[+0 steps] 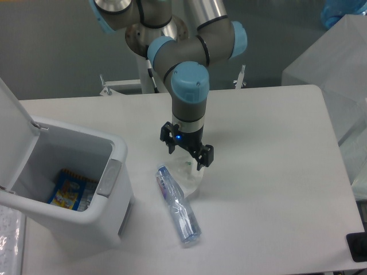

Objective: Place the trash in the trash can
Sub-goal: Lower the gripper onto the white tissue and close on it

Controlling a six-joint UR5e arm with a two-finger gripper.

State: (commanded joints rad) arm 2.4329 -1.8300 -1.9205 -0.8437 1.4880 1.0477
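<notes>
White bench (275, 189) with rounded corners fills most of the view, grey wall behind it. Blue-and-yellow snack packet (69, 190) lies flat at about 9 o'clock; translucent plastic sheeting (335, 63) hangs off the bench edge at 2 o'clock. Small dark object (358, 247) at 4 o'clock, cut off by the frame.

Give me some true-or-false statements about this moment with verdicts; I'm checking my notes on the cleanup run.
1. The bin's lid is open. True.
2. The bottle is already in the bin. False: it lies on the table.
3. The gripper is over the wrapper, jaws open. True.
4. The bin is empty. False: a blue-and-yellow packet lies inside.
5. The gripper holds the bottle. False: it holds nothing.
</notes>
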